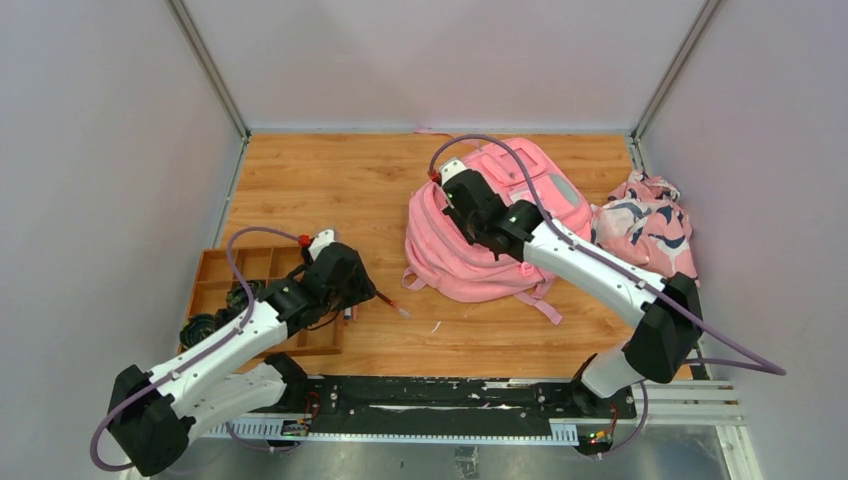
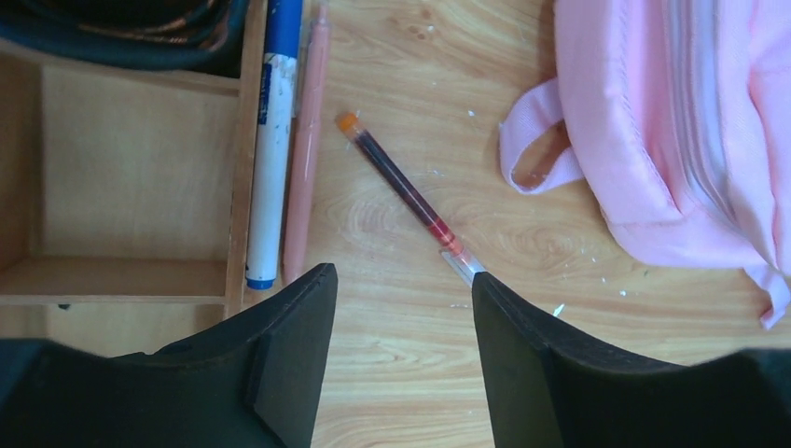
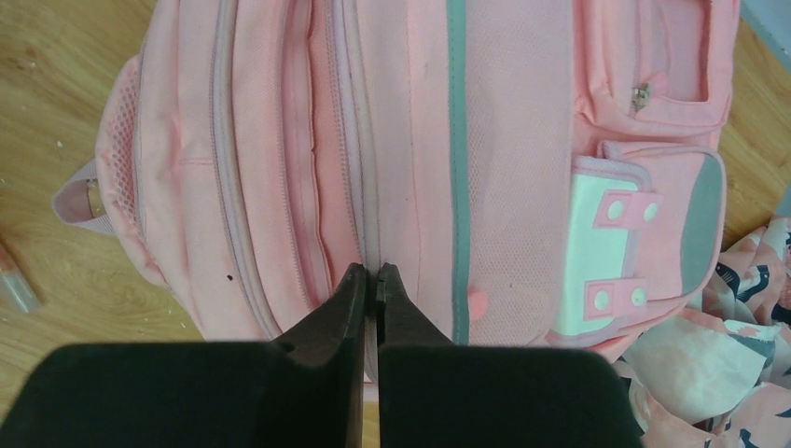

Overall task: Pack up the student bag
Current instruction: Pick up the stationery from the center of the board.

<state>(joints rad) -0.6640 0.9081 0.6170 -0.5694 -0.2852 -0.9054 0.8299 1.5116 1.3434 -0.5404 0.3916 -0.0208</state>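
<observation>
The student bag (image 1: 480,240), a large pink backpack, lies flat at the table's centre right. The right wrist view shows its zips, grey trim and white-pink patch (image 3: 597,243). My right gripper (image 3: 370,273) rests on top of the bag, its jaws pinched together on the middle zip line (image 3: 366,187); it also shows in the top view (image 1: 447,182). My left gripper (image 2: 403,280) is open and empty, low over bare wood. A red pen (image 2: 401,191) lies just ahead of it, its clear tip by the right finger (image 2: 522,345).
A wooden compartment tray (image 1: 215,285) sits at the left; a blue-white marker (image 2: 270,140) and a pink pen (image 2: 303,149) lie along its right wall. A pink cloth with navy-white pattern (image 1: 645,225) lies right of the bag. A bag strap loop (image 2: 532,140) lies near the red pen.
</observation>
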